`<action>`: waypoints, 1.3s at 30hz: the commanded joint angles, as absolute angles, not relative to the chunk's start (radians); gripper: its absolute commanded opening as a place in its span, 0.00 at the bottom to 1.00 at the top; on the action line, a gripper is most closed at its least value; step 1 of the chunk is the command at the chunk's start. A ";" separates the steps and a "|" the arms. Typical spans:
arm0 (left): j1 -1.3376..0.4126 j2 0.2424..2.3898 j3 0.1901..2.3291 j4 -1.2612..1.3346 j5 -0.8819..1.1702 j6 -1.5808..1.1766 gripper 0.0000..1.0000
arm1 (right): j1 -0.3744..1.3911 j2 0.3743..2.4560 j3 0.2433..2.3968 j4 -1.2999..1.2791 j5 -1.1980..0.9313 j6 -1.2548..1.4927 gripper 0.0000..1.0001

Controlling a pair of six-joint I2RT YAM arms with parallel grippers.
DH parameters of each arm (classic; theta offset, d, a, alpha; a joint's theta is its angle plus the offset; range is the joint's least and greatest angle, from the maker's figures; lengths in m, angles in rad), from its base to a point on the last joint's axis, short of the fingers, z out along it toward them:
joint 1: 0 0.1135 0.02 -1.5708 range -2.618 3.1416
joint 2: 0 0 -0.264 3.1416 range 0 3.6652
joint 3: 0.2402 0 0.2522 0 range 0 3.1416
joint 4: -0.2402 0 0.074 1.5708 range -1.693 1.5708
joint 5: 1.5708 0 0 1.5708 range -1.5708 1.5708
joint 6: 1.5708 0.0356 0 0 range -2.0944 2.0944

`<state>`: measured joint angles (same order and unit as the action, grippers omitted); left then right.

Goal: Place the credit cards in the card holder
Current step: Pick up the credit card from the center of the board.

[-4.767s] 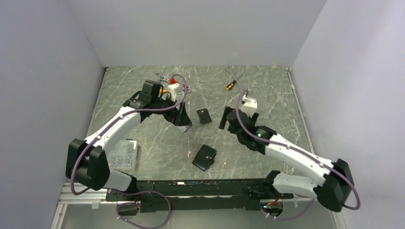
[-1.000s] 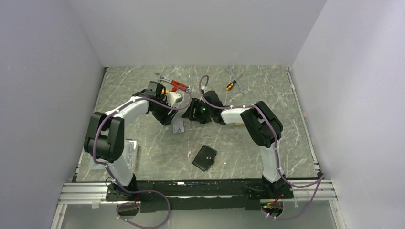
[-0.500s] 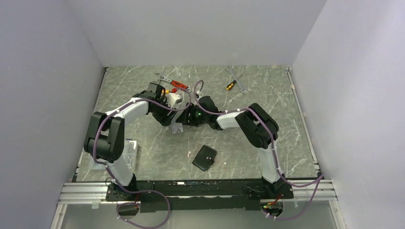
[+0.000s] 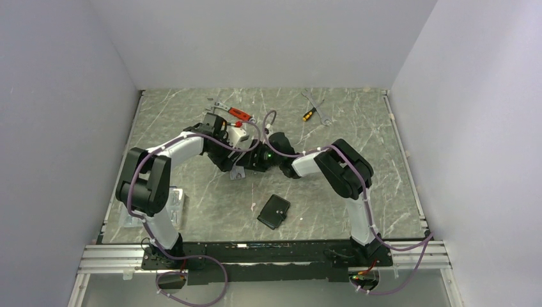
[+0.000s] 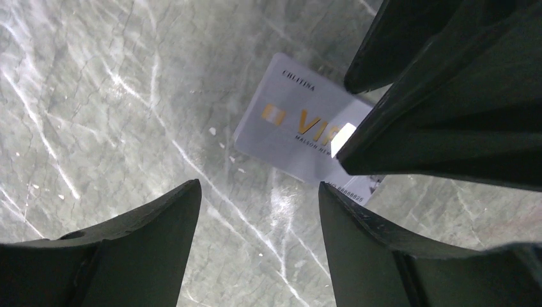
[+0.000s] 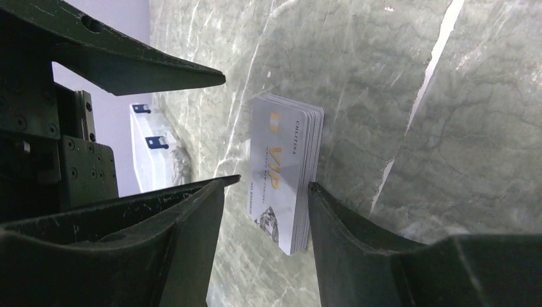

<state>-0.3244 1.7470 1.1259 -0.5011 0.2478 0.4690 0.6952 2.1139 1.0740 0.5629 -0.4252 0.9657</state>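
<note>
Nearest the arm bases, the holder (image 4: 273,212) lies flat on the table (image 4: 377,192), well apart from both grippers. A clear box (image 4: 174,203) sits near the left arm's base. At mid-table the cards (image 5: 294,131) lie in one neat stack with a silver-grey VIP card on top, none of them in the holder. The left gripper (image 5: 259,204) hangs low just short of the stack, jaws well apart with only bare stone between them — it has hold of nothing. The right gripper (image 6: 275,181) reaches in from the other side and straddles the stack, jaws part-way apart. One jaw is against the stack's edge — whether it pinches the cards I cannot tell. Farther back lie a red-handled tool (image 4: 239,113), a screwdriver (image 4: 308,116) and a wrench (image 4: 316,102).
</note>
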 commanded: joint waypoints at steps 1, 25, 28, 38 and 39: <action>-0.358 1.750 1.134 -0.471 0.225 0.469 0.74 | 0.696 2.123 1.008 0.529 -0.420 0.974 0.54; -0.403 1.771 1.123 -0.416 0.134 0.459 0.76 | 0.667 2.132 0.957 0.590 -0.430 1.013 0.46; -0.412 1.786 1.119 -0.412 0.132 0.455 0.76 | 0.667 2.140 0.954 0.600 -0.432 1.022 0.45; -0.421 1.773 1.145 -0.455 0.215 0.437 0.77 | 0.663 2.158 0.951 0.611 -0.432 1.036 0.42; -0.417 1.765 1.151 -0.465 0.229 0.437 0.78 | 0.662 2.162 0.950 0.616 -0.434 1.038 0.41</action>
